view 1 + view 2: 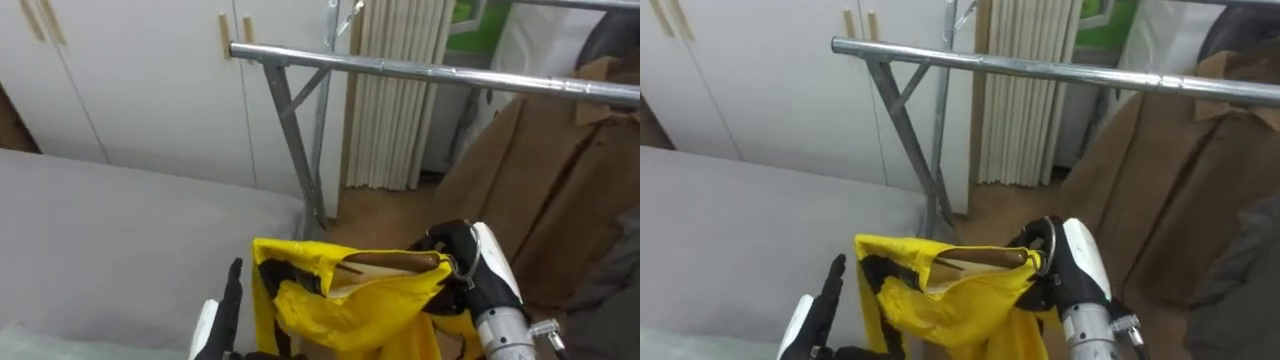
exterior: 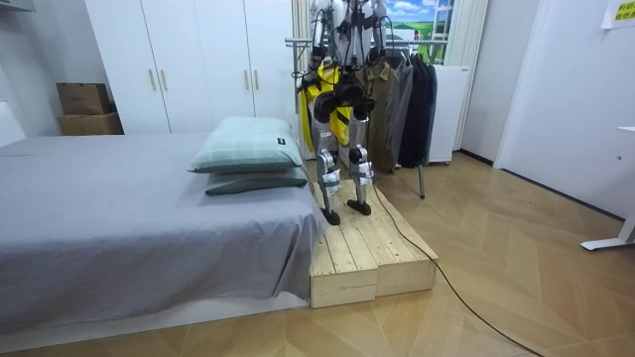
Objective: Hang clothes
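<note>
Yellow garment (image 1: 345, 300) looks light and limp — right hand (image 1: 458, 250) curled round its stiff wooden hanger (image 1: 395, 262), probably the safest hold; left hand (image 1: 232, 292) straight-fingered, empty.

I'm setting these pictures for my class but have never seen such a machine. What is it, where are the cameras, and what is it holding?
It is a two-legged humanoid robot with two hands. The room view, from a camera across the room, shows it standing on a wooden platform beside the bed. The two eye views come from its head. Its right hand grips a wooden hanger carrying a yellow garment, below the metal rail. Its left hand is open.
</note>
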You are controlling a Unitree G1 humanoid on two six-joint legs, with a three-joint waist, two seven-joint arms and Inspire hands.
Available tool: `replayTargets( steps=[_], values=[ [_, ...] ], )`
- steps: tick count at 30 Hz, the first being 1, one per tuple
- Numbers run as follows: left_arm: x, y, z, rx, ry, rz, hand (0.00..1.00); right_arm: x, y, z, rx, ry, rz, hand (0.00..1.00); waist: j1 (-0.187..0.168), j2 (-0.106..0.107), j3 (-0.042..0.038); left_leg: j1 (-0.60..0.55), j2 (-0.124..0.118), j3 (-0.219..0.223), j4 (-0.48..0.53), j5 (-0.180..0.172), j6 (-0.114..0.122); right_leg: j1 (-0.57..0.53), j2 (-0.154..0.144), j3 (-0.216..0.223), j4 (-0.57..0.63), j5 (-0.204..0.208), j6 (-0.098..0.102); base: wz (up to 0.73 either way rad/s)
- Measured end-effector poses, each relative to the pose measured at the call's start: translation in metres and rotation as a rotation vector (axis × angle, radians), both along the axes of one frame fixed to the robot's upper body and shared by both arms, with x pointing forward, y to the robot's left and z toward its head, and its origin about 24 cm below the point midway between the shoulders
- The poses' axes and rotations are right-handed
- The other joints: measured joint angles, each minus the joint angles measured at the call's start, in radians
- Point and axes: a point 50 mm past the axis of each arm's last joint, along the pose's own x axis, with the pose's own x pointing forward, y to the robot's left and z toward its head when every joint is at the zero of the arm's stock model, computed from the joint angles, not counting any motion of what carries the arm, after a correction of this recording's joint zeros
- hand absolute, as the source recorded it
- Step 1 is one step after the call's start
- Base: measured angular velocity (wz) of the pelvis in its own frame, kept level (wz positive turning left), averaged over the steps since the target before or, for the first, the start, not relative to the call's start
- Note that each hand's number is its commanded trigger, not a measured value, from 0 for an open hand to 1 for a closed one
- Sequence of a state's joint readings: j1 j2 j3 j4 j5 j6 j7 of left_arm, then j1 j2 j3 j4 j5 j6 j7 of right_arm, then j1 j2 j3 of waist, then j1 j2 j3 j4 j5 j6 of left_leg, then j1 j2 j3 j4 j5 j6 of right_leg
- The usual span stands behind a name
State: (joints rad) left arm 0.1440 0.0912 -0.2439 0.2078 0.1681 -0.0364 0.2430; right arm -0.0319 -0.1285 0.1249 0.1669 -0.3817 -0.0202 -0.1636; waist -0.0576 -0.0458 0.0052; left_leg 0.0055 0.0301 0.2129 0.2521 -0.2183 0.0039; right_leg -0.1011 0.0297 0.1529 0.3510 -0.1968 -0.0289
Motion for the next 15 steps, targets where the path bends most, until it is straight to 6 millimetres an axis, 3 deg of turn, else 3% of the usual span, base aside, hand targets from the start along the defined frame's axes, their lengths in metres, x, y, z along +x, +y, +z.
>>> replayTargets(
  steps=[3, 5, 6, 8, 10, 15],
  values=[
    [0.000, 0.003, -0.001, 0.005, 0.010, -0.012, 0.00, -0.007, -0.001, -0.001, -0.009, 0.018, 0.015, 1.00, -0.020, 0.001, 0.0012, 0.002, 0.000, 0.018, 0.000, -0.013, 0.008, -0.010, -0.003, 0.014, -0.009, 0.004, 0.007, -0.49],
    [-0.001, 0.006, -0.002, 0.016, 0.019, -0.030, 0.00, -0.015, -0.002, -0.004, 0.020, 0.045, 0.024, 1.00, -0.009, -0.002, 0.0018, 0.018, 0.007, 0.082, 0.000, -0.016, 0.012, -0.022, 0.007, 0.026, -0.008, 0.012, 0.017, -0.81],
    [-0.001, 0.008, -0.002, 0.021, 0.020, -0.032, 0.00, -0.015, -0.002, -0.005, 0.032, 0.053, 0.028, 1.00, 0.000, -0.002, 0.0018, 0.024, 0.012, 0.093, 0.000, -0.020, 0.012, -0.021, 0.007, 0.021, -0.010, 0.013, 0.016, -1.08],
    [0.000, 0.014, 0.000, 0.029, 0.017, -0.026, 0.00, -0.016, -0.002, -0.006, 0.050, 0.065, 0.035, 1.00, 0.003, 0.002, 0.0037, 0.046, 0.021, 0.101, 0.002, -0.046, 0.007, -0.020, 0.003, -0.046, -0.013, 0.018, 0.007, -0.89],
    [0.002, 0.017, 0.002, 0.030, 0.005, -0.019, 0.00, -0.016, -0.005, -0.007, 0.058, 0.071, 0.030, 1.00, -0.017, 0.002, 0.0045, 0.049, 0.029, 0.109, 0.006, -0.059, 0.005, -0.020, 0.005, -0.085, -0.015, 0.021, 0.003, -0.28],
    [0.006, 0.016, 0.005, 0.028, -0.010, -0.027, 0.00, -0.017, -0.014, -0.006, 0.035, 0.082, 0.033, 1.00, -0.025, -0.005, 0.0046, 0.052, 0.027, 0.114, -0.002, -0.061, 0.005, -0.021, 0.004, -0.091, -0.026, 0.021, 0.004, -0.05]
  ],
)
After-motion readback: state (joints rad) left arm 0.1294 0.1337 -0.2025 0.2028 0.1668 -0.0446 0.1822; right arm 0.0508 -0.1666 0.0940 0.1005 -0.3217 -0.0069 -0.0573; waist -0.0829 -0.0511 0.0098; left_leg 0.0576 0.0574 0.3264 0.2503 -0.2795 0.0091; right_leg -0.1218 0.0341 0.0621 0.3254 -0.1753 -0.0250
